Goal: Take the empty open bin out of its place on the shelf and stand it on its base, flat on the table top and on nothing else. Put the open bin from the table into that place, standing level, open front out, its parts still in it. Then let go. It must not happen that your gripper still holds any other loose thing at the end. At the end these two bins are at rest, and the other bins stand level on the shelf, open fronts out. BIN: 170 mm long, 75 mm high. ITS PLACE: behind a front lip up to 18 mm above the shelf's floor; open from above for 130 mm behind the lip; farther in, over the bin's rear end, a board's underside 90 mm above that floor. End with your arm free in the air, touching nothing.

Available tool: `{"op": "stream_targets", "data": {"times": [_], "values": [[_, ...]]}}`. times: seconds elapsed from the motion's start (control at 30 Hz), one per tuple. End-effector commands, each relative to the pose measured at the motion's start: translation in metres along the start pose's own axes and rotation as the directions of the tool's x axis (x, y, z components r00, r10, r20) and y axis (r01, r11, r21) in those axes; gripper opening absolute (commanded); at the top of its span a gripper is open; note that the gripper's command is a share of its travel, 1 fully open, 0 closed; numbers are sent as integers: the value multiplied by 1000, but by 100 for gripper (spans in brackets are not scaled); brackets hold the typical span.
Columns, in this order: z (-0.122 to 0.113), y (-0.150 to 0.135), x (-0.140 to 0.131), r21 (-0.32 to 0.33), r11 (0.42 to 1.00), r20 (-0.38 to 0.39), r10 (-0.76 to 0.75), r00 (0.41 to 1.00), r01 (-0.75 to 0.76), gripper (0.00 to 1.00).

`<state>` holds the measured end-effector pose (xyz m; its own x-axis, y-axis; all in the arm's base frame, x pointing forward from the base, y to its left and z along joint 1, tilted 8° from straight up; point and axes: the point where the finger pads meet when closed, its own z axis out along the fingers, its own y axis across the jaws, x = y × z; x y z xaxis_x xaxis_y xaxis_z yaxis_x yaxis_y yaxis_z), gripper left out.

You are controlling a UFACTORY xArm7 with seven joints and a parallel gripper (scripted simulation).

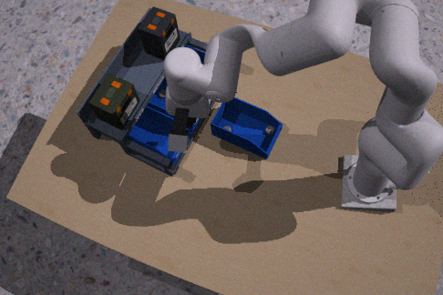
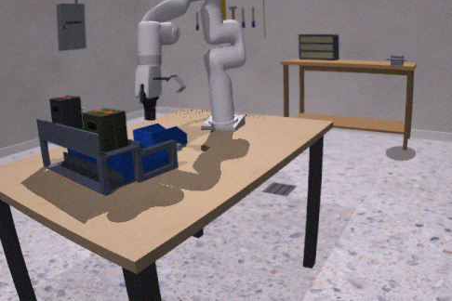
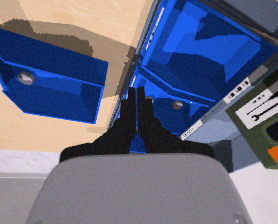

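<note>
A grey shelf (image 1: 137, 90) stands at the table's left with three blue bins in its front row. The nearest shelf bin (image 1: 152, 128) looks empty in the wrist view (image 3: 200, 45); the bin beside it (image 3: 177, 107) holds a small grey part. Another blue open bin (image 1: 246, 127) stands on the table top just right of the shelf, with grey parts in it (image 3: 25, 77). My gripper (image 1: 180, 127) hangs above the shelf's front edge, between the shelf bins and the table bin. Its fingers are shut together with nothing between them.
A black box (image 1: 159, 31) and a green box (image 1: 114, 99), both with orange marks, stand on the shelf's upper board behind the bins. The arm's base (image 1: 369, 192) is bolted at the table's right. In the side view the gripper (image 2: 150, 114) is well above the shelf (image 2: 107, 152).
</note>
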<state>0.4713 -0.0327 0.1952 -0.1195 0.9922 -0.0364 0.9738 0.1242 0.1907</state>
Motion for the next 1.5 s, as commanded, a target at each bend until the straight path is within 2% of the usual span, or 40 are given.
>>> {"op": "stream_targets", "data": {"times": [0.0,0.1,0.3,0.33,1.47], "values": [[14,28,22,45,961,-9,272,962,-271,0],[16,33,29,54,934,-12,353,935,-352,0],[17,34,31,54,930,-13,366,931,-364,0],[17,34,31,54,930,-13,366,931,-364,95],[17,34,31,54,930,-13,366,931,-364,95]]}}
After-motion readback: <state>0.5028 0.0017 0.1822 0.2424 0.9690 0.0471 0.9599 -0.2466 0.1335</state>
